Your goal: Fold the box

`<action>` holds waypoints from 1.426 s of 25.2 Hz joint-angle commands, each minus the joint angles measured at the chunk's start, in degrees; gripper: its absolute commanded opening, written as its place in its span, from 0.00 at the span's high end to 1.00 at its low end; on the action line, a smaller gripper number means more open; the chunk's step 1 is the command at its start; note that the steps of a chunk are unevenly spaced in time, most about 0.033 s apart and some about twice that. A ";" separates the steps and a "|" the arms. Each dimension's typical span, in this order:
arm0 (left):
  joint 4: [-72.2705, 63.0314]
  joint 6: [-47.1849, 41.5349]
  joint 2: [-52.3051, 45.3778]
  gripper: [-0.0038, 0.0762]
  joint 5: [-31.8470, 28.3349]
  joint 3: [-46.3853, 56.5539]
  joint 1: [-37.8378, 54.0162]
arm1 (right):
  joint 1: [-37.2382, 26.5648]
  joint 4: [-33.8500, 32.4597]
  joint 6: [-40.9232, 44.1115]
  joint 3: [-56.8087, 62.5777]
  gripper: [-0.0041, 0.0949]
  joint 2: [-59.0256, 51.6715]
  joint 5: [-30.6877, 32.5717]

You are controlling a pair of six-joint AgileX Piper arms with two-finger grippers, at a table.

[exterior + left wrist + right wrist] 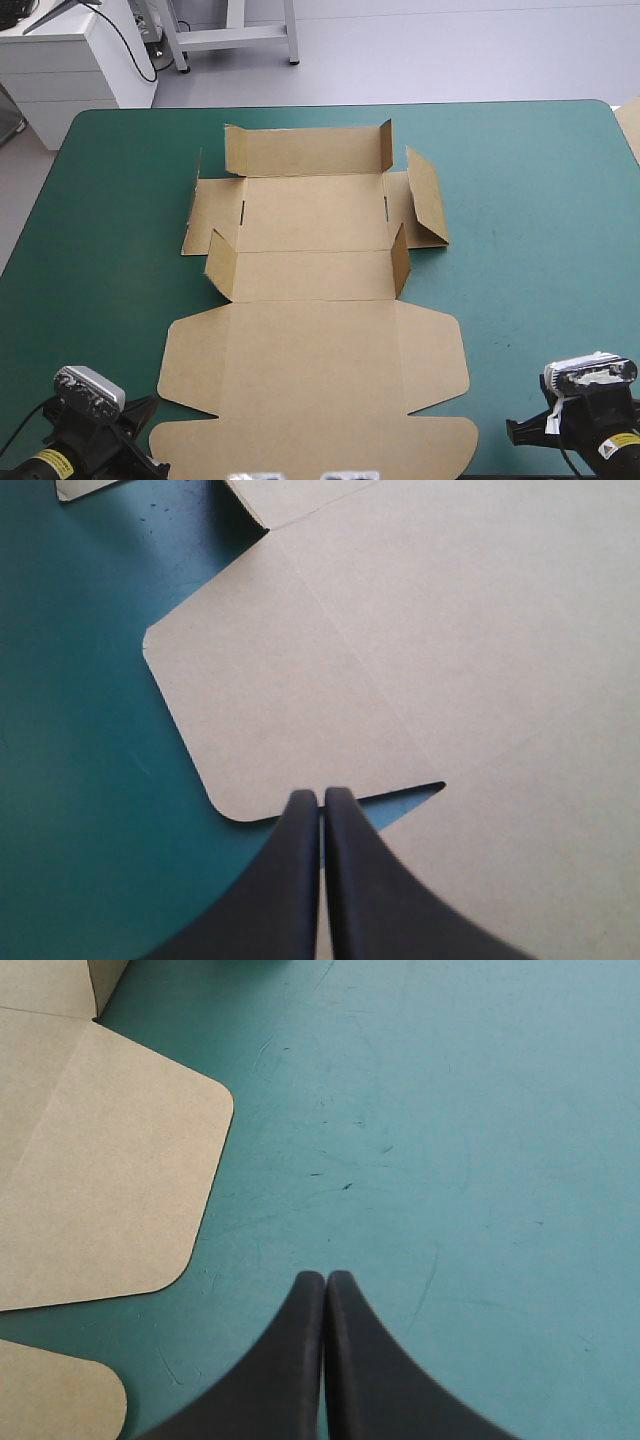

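Box (318,350) lies mid-table on teal-green cover (530,200), lid flat toward 6 o'clock, small flaps raised on the 12 o'clock half. Left gripper (321,796) at box's 7 o'clock, fingers pressed together, holding nothing, tips by a rounded lid flap. Right gripper (326,1278) at 5 o'clock, same state, over bare cover.

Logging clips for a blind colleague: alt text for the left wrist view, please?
The left pincer, shut, points at the edge of a rounded flap of the brown box, lying flat. Teal-green cover shows beside the flap.
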 commanded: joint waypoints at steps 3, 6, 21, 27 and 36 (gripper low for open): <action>-1.69 -0.06 0.76 0.96 -3.37 -1.94 0.05 | -0.17 0.49 -0.12 -1.58 0.97 0.71 -3.37; -1.69 -0.06 0.76 0.96 -3.37 -1.94 0.05 | -0.17 0.49 -0.12 -1.58 0.97 0.71 -3.37; -1.69 0.17 0.76 0.96 -3.37 -1.94 0.05 | -0.17 0.03 2.62 -19.19 0.97 14.41 0.54; -1.69 0.17 0.76 0.96 -3.37 -1.94 0.05 | -0.17 2.00 2.75 -32.52 0.97 30.98 4.15; -1.69 0.17 0.76 0.96 -3.37 -1.94 0.05 | -0.17 6.50 3.13 -48.61 0.97 51.07 12.70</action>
